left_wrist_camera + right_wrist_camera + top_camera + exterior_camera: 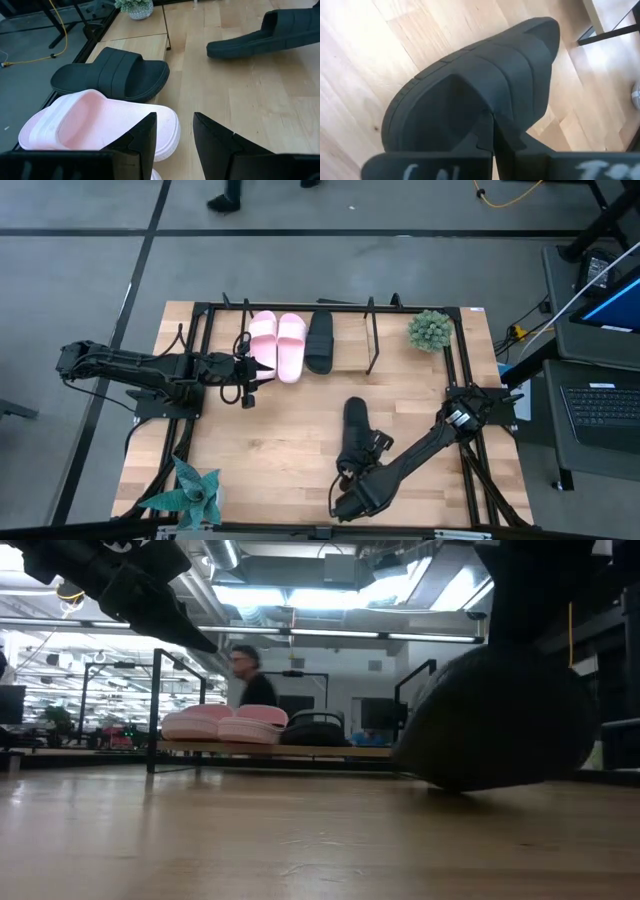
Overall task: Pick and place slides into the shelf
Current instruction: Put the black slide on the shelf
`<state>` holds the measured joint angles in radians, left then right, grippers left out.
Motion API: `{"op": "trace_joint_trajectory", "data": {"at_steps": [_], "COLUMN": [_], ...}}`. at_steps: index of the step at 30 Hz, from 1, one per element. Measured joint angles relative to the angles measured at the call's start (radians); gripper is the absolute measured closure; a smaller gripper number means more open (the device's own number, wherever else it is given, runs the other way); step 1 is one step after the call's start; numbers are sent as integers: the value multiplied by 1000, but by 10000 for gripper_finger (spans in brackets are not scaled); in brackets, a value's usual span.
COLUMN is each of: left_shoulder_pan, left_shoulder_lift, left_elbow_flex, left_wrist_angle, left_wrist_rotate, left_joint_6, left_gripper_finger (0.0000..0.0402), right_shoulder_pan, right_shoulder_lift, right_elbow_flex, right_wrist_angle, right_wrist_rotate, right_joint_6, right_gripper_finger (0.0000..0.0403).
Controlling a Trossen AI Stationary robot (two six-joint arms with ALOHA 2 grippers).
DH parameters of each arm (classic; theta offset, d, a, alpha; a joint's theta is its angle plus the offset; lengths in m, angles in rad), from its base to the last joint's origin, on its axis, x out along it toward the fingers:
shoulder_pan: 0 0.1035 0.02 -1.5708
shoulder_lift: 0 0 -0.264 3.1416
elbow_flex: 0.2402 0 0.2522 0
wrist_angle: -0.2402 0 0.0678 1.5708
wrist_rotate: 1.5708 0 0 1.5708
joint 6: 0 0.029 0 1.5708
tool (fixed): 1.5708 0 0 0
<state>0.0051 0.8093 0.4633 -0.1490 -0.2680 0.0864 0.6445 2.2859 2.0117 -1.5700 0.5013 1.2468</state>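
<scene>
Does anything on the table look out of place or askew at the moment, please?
Only one thing: a black slide hangs tilted over the bare tabletop, off the shelf where the two pink slides and the other black slide sit. The right gripper has shut on its strap.

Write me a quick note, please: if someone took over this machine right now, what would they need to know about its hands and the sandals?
Right tool: shut on the loose black slide, at its strap, lifted over the table in front of the shelf.
Left tool: open, empty, beside the pink slides.
Done: both pink slides and one black slide sit side by side on the shelf.
Left: carry the held black slide to the free space beside the black one, then release.
</scene>
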Motion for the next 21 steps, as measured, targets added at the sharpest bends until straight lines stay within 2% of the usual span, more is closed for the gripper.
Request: {"op": "trace_joint_trajectory", "data": {"at_steps": [21], "left_shoulder_pan": [0], "left_shoulder_lift": [0], "left_elbow_flex": [0], "left_wrist_angle": [0], "left_wrist_rotate": [0], "left_joint_6": [0], "left_gripper_finger": [281], "right_shoulder_pan": [0], "right_shoulder_lift": [-114], "right_elbow_flex": [0], "right_wrist_angle": [-1], "right_wrist_rotate": [164], "right_joint_6": [-98], "right_gripper_finger": [403]}}
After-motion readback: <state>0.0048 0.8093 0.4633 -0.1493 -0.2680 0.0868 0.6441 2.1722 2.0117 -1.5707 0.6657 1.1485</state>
